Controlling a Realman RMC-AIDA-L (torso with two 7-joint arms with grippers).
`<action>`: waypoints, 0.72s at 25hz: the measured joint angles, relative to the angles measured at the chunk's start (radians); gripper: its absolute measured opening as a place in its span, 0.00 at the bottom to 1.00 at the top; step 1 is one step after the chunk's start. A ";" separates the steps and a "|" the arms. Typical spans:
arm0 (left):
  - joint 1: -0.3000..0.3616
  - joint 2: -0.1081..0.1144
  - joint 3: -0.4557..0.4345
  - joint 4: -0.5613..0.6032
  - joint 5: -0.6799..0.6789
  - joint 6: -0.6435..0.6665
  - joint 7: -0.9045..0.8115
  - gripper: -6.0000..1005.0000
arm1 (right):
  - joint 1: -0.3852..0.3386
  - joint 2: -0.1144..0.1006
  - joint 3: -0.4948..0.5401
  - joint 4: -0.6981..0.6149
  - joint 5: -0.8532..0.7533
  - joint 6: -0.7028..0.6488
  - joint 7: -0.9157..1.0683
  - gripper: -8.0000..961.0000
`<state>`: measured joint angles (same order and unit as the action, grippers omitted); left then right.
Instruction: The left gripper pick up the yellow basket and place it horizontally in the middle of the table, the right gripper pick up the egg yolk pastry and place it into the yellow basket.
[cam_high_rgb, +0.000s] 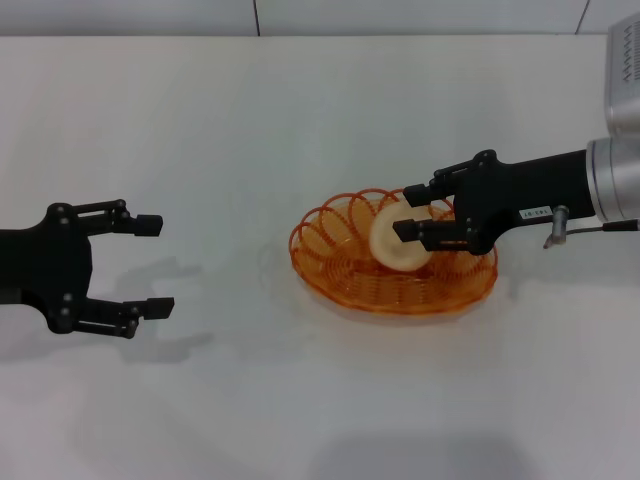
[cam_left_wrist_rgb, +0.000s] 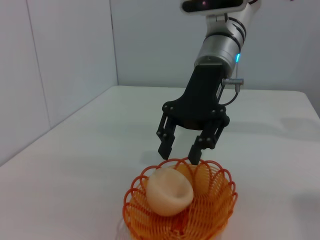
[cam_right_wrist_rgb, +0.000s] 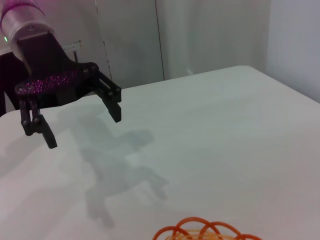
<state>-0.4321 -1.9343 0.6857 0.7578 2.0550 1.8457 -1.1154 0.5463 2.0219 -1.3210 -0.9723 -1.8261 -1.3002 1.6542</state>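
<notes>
Judging the small round pale cream egg yolk pastry (cam_high_rgb: 396, 238): light, soft, crushable, so grip lightly across its domed sides. It sits inside the oval orange-yellow wire basket (cam_high_rgb: 340, 281), mid-table, right of centre. Head view suggests the right gripper (cam_high_rgb: 415, 212) pinches it; left wrist view shows those jaws apart, above the far rim. Left gripper (cam_high_rgb: 153, 266) spread wide, empty, far left.

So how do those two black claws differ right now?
The left gripper hangs over bare table with jaws spread wide; the right gripper hovers over the yellow basket by the egg yolk pastry, jaws narrower and also open. Both are black two-fingered claws holding nothing.
</notes>
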 joint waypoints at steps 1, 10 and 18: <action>0.001 0.000 0.000 0.000 0.000 0.000 0.001 0.88 | 0.000 -0.001 0.000 0.000 0.000 -0.001 -0.001 0.28; 0.005 0.000 -0.002 0.001 -0.006 -0.002 -0.005 0.88 | -0.069 -0.010 0.047 -0.010 0.027 -0.071 -0.104 0.54; 0.000 0.000 -0.036 0.001 -0.007 0.002 -0.012 0.88 | -0.134 -0.013 0.208 0.060 0.027 -0.186 -0.294 0.91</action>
<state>-0.4318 -1.9343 0.6501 0.7584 2.0481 1.8480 -1.1276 0.4122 2.0090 -1.1129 -0.9121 -1.7989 -1.4858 1.3603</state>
